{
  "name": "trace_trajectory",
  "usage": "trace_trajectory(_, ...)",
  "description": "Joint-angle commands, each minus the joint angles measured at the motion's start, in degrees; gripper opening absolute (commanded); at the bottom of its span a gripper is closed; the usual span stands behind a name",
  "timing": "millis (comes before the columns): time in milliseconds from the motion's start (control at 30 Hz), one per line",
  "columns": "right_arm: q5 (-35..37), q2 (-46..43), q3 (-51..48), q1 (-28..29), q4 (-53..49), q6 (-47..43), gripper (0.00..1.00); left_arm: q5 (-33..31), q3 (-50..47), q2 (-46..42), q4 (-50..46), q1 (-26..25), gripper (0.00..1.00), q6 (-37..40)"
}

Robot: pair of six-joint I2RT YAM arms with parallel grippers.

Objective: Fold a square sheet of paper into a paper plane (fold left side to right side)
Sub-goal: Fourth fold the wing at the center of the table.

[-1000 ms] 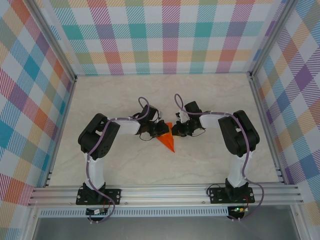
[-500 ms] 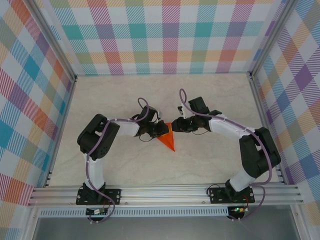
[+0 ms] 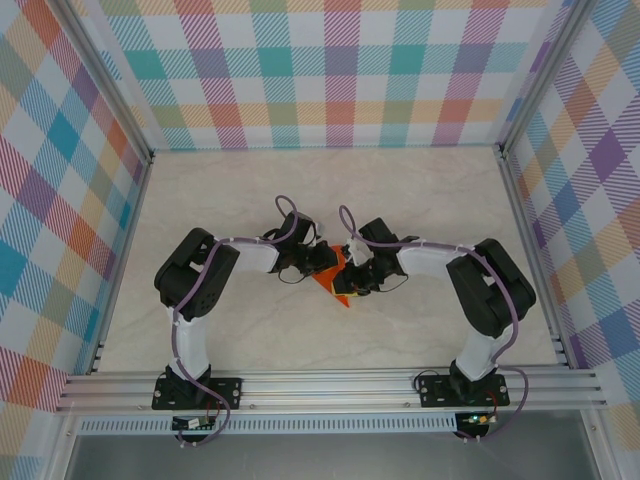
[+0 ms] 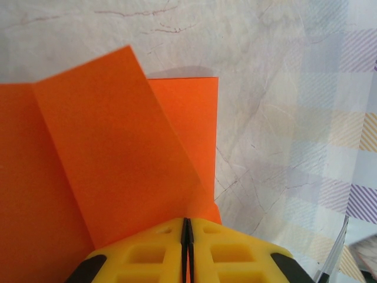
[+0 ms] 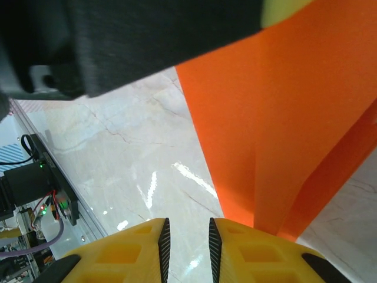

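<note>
From above, the folded orange paper (image 3: 338,290) lies mid-worktop (image 3: 250,200), its upper part hidden under both arms. At the left wrist, the left end effector (image 4: 186,221) is shut tight, pressing on the folded paper. At the right wrist, the right end effector (image 5: 187,223) stands a narrow slit apart, the paper just beside it and cut off by a dark blur (image 5: 147,41).
</note>
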Motion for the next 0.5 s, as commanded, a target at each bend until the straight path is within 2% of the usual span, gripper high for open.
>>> trace_trajectory(0, 0.0, 1.4, 0.4, 0.3, -0.4, 0.2, 0.26, -2.9, -2.3, 1.5, -5.4, -0.9, 0.12, 0.9)
trace_trajectory(467, 3.5, 2.3, 0.0, 1.3, -2.5, -0.6, 0.27, -3.0, -2.2, 1.5, -5.5, -0.9, 0.11, 0.9)
